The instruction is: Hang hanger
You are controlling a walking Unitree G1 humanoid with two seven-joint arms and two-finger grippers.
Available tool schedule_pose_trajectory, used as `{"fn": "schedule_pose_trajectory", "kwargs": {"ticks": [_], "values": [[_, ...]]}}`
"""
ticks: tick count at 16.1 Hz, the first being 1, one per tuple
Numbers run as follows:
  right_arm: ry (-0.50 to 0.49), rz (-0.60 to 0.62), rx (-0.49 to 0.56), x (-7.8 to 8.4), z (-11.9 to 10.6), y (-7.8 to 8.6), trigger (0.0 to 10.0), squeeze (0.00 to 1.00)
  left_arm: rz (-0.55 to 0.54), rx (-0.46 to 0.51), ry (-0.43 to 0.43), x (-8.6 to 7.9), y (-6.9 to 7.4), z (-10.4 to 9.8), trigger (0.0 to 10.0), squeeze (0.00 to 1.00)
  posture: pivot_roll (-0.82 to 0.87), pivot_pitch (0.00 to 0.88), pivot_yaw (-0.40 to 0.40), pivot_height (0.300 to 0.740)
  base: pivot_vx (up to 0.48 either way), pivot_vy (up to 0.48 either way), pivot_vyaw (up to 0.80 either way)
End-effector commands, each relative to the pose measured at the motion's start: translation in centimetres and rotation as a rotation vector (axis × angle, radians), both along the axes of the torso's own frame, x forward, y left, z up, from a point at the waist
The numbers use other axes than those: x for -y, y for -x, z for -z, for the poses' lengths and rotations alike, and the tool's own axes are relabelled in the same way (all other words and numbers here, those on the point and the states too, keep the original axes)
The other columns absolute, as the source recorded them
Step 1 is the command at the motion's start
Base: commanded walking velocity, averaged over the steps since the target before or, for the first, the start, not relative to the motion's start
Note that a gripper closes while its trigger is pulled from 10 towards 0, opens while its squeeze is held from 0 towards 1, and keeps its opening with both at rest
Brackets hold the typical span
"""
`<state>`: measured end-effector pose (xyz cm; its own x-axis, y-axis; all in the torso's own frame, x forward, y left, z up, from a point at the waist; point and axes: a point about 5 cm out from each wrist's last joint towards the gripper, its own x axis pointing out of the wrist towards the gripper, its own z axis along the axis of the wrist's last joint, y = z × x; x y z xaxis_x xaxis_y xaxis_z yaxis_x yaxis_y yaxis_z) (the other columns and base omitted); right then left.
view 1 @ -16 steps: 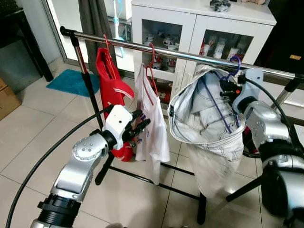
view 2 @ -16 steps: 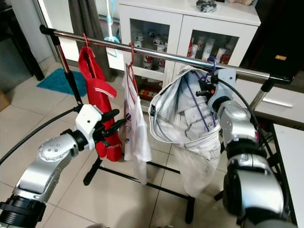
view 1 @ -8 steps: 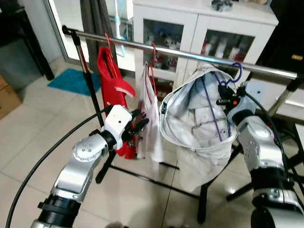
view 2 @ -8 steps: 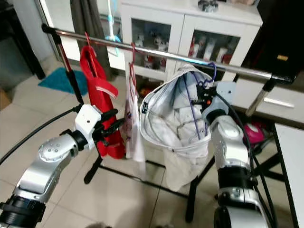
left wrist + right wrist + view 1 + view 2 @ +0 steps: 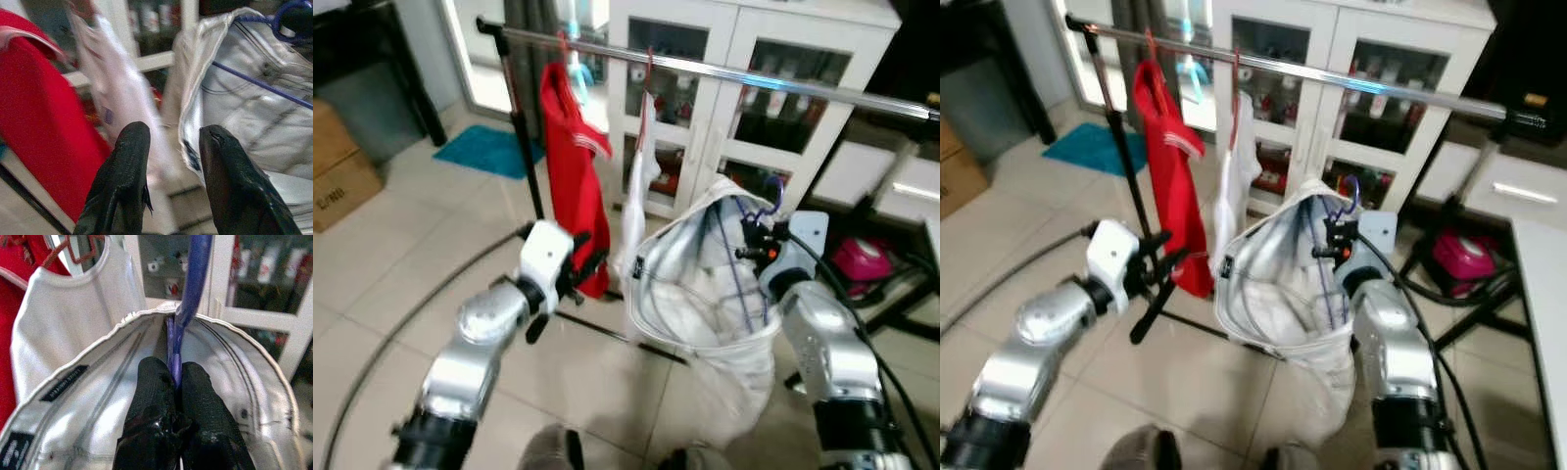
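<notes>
Blurring softens both eye views, so the cabinet [image 5: 744,88] contents behind the glass doors can't be read. Right gripper [image 5: 175,382] fingers are pinched together on the thin purple hanger [image 5: 191,289], its hook rising just past the fingertips, below and off the shiny metal rail [image 5: 1400,90]. White trousers [image 5: 705,313] with dark seam stitching drape from the hanger, waistband gaping in a round hoop; legs cut off low. Left gripper [image 5: 168,147], glossy black fingers apart and holding nothing, points at a red garment [image 5: 573,176] and white top [image 5: 1234,186] hanging just ahead.
</notes>
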<state>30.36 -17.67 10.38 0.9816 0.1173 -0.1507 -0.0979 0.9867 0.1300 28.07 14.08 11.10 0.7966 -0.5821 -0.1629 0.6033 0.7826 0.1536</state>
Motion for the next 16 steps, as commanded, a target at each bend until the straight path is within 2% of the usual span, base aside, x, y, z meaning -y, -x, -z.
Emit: {"fn": "schedule_pose_trajectory", "kwargs": {"ticks": [1, 6, 10, 16], "values": [[0.014, 0.003, 0.058, -0.2, -1.5, -0.1, 0.0, 0.0, 0.001, 0.033, 0.006, 0.0, -0.3, -1.0, 10.0, 0.0, -0.07, 0.0, -0.06, 0.74, -0.326, 0.0, 0.0], [0.004, -0.024, 0.038, -1.5, -1.6, -0.1, 0.0, 0.0, -0.019, 0.035, 0.004, -0.7, -0.2, -1.0, 10.0, 0.0, -0.06, 0.0, -0.059, 0.74, -0.31, 0.0, 0.0], [0.003, -0.022, 0.026, -1.5, -1.6, 0.1, 0.0, 0.0, -0.029, 0.03, 0.016, -0.7, -0.2, -1.1, 10.0, 0.0, -0.06, 0.0, -0.061, 0.74, 0.0, 0.0, 0.0], [0.0, -0.056, 0.019, -2.2, -1.8, -0.1, 0.0, 0.0, -0.047, 0.022, 0.018, -1.1, -0.2, -1.1, 10.0, 0.0, -0.05, 0.0, -0.075, 0.74, 0.0, 0.379, 0.0]]}}
